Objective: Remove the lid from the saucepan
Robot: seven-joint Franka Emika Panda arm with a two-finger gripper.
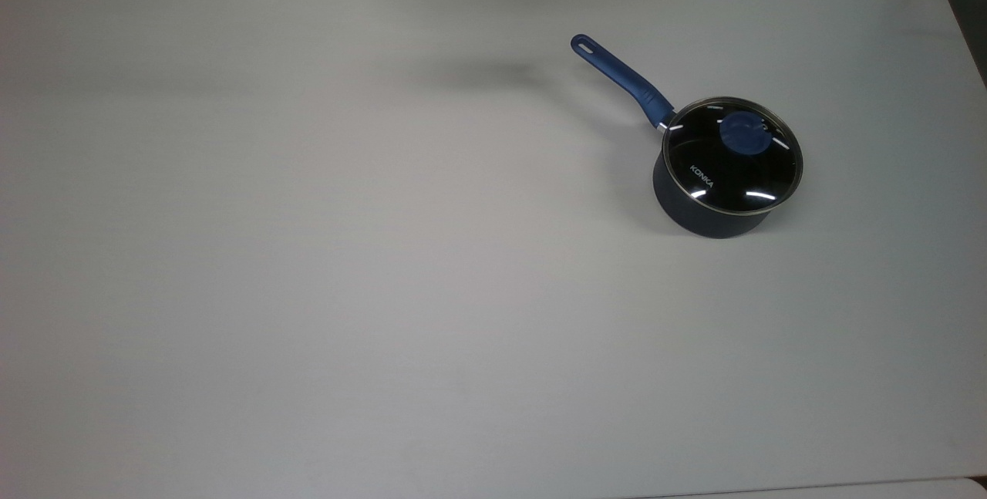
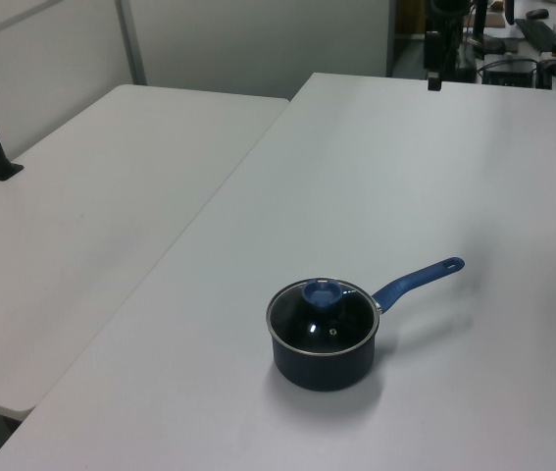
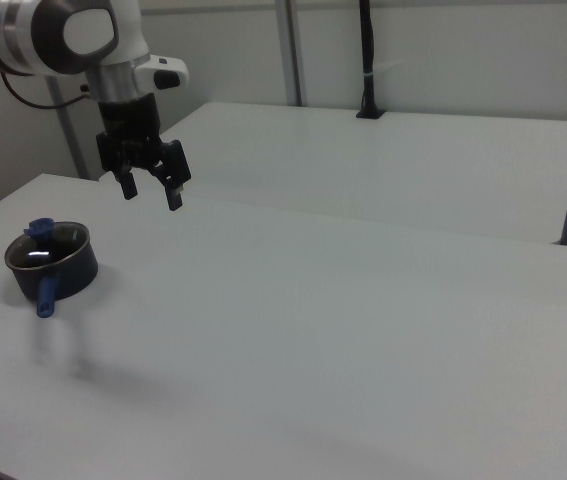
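Gripper hangs spread wide, empty, well apart from saucepan; lid on; handle aims toward top view's upper left.

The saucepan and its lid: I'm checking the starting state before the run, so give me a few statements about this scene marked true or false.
1. The lid sits on the saucepan. True.
2. The claw is clamped on the lid's blue knob. False: it hangs open above the white table, well away from the saucepan.
3. In the top view, the saucepan's blue handle points toward the upper left. True.
4. The saucepan lies tipped on its side. False: it stands upright on its base.
5. In the left view, the handle points to the left view's left. False: it points to the left view's right.
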